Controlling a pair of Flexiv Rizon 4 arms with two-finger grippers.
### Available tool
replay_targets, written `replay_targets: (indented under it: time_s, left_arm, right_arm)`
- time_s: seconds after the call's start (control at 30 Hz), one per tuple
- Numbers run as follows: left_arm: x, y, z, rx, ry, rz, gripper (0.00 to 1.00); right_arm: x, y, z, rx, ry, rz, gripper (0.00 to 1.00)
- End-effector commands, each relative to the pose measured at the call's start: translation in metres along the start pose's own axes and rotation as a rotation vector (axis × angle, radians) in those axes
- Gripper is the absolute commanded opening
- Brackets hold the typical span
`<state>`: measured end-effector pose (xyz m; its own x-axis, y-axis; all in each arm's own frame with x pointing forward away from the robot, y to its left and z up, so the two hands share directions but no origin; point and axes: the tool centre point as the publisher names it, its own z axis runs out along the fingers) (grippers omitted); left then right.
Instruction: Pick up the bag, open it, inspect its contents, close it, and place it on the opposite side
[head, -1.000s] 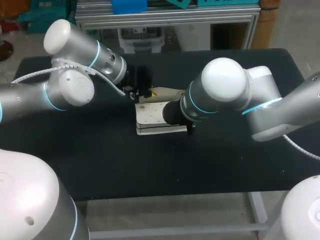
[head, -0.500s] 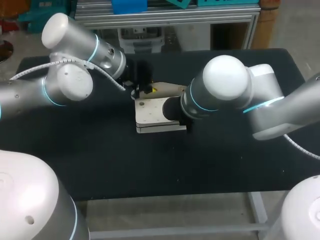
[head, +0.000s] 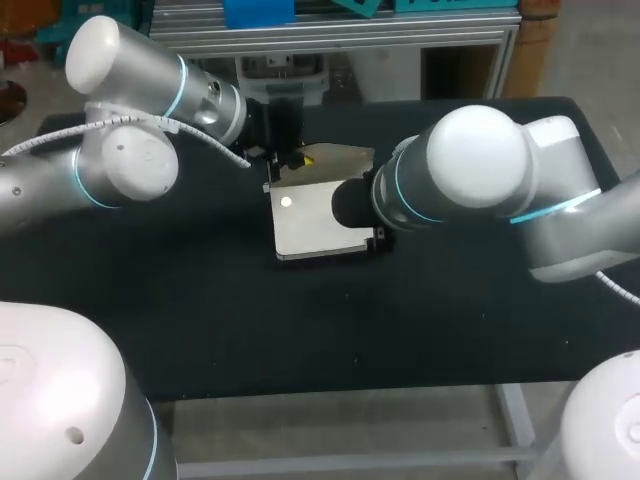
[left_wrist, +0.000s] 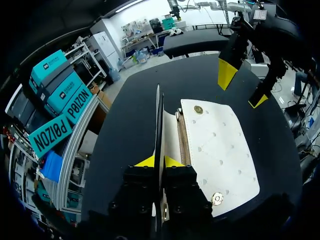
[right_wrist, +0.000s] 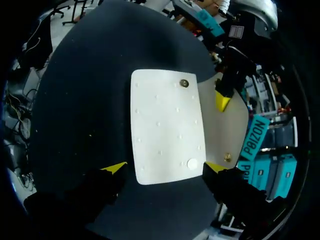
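L claw (left_wrist: 159, 163) is pinched shut on the flap (left_wrist: 158, 120), which stands up on edge. Bag (head: 310, 225) lies flat mid-worktop (head: 200, 320), long axis running L–R from one claw to the other, hinge along the far side. R claw (right_wrist: 165, 167) is wide open, straddling the bag's R end, no clear contact. Prob best: swing flap back abt the hinge, don't pull up, w/ R claw pinning the body.

The middle of the scene is taken up by a table (head: 200, 330), topped in matte black and carried on a pale metal frame (head: 512, 415).
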<state>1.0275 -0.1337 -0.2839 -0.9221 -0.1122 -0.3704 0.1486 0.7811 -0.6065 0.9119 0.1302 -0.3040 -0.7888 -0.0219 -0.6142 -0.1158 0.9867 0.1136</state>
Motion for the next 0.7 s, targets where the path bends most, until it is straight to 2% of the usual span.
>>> replay_targets:
  time_s: [0.03, 0.07, 0.1, 0.13, 0.37, 0.7]
  left_arm:
    - [0.004, -0.011, -0.022, -0.009, 0.007, 0.008, 0.00]
    - [0.004, -0.014, -0.026, -0.009, 0.010, 0.012, 0.00]
    - [0.005, -0.017, -0.029, -0.008, 0.010, 0.013, 0.00]
    - [0.007, -0.019, -0.032, -0.008, 0.011, 0.016, 0.00]
    - [0.010, -0.030, -0.042, -0.007, 0.041, -0.016, 0.00]
    - [0.010, -0.030, -0.042, -0.007, 0.041, -0.016, 0.00]
  right_arm:
    - [-0.003, -0.003, -0.017, 0.007, -0.036, 0.001, 0.71]
    - [-0.006, -0.004, -0.020, 0.012, -0.046, 0.000, 0.47]
    - [-0.008, -0.004, -0.022, 0.012, -0.055, -0.003, 0.17]
    - [-0.011, -0.004, -0.024, 0.009, -0.063, -0.007, 0.00]
    - [-0.035, -0.003, -0.034, -0.012, -0.107, -0.010, 0.00]
    - [-0.035, -0.003, -0.034, -0.012, -0.107, -0.010, 0.00]
